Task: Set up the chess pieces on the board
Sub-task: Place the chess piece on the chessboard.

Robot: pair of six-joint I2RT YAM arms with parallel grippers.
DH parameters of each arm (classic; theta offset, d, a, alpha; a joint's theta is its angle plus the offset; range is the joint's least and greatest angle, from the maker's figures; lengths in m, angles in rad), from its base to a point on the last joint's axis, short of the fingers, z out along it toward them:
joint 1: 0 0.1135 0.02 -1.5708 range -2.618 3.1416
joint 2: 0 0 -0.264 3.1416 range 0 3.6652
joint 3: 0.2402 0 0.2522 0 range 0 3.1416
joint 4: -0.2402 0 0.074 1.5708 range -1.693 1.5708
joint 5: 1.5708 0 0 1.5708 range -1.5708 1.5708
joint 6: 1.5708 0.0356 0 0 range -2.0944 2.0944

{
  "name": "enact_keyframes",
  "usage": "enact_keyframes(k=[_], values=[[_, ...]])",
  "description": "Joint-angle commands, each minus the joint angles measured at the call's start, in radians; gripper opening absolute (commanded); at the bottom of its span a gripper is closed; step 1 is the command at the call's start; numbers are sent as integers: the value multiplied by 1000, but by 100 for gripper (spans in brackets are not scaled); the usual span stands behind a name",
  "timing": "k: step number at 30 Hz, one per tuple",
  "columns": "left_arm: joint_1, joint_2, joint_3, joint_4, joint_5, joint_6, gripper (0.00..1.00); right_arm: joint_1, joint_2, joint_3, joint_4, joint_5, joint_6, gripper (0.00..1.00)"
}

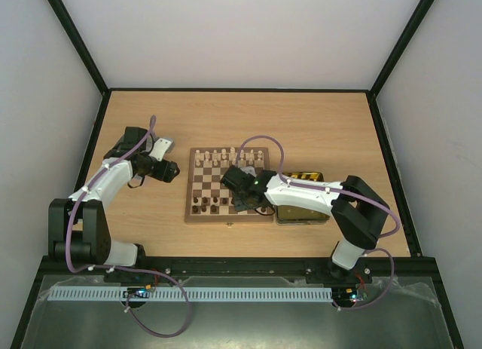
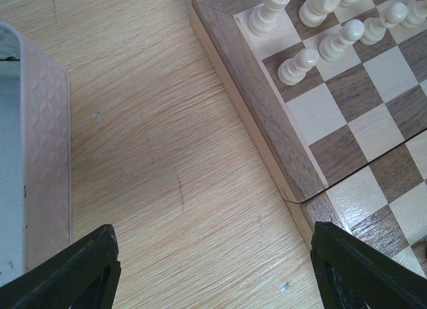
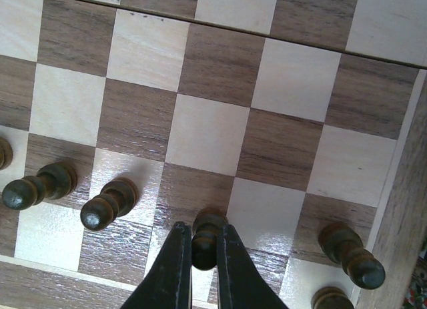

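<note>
Right tool (image 3: 203, 255): clamped on upright dark pawn (image 3: 205, 232), axis vertical, over pawn-row square of board (image 3: 407, 189) | other dark pawns (image 3: 110, 202) flank it | left tool (image 2: 217, 255): wide, empty, over bench (image 2: 167, 155)

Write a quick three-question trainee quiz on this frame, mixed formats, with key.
1. True or false: the right end effector is shut on a dark pawn.
2. Pick one. In the left wrist view, what shows between the fingers of the open left end effector? A) table B) a pale pawn C) a dark pawn
3. Fill in: in the top view, the pale pieces stand along the ____ edge of the board, as seen from the arms' bases.

Key: 1 true; 2 A; 3 far.
</note>
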Motion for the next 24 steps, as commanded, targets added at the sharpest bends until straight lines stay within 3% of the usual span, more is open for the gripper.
enact_keyframes(k=[1, 20, 24], values=[[6, 0, -9, 0, 10, 5, 79, 7, 13, 28, 15, 19, 2, 2], [6, -2, -9, -2, 10, 3, 79, 7, 51, 43, 32, 15, -1, 2], [6, -3, -9, -2, 8, 4, 79, 7, 49, 45, 28, 22, 0, 9]])
